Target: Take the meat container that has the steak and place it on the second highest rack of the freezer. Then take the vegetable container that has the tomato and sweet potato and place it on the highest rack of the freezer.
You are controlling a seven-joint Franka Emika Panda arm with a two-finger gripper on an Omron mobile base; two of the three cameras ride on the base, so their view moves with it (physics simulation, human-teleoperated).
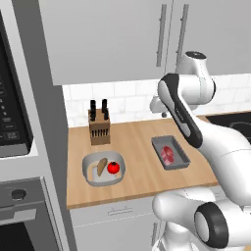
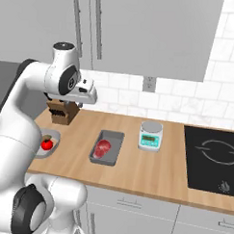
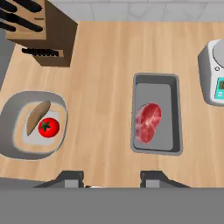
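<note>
Hand [image 3: 111,178] at bottom edge, fingers spread and holding nothing, grey meat container [image 3: 156,114] right of centre with red steak [image 3: 147,122], round vegetable container [image 3: 33,125] lower left with tomato [image 3: 48,127] and sweet potato [image 3: 37,116], both on wooden surface [image 3: 103,87].

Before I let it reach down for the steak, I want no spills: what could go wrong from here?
The gripper hovers above bare counter between the two containers, so a straight descent may miss the meat container. The steak lies loose in that open tray and could slide out if it tilts. The scale stands close beside it and might get bumped.
</note>
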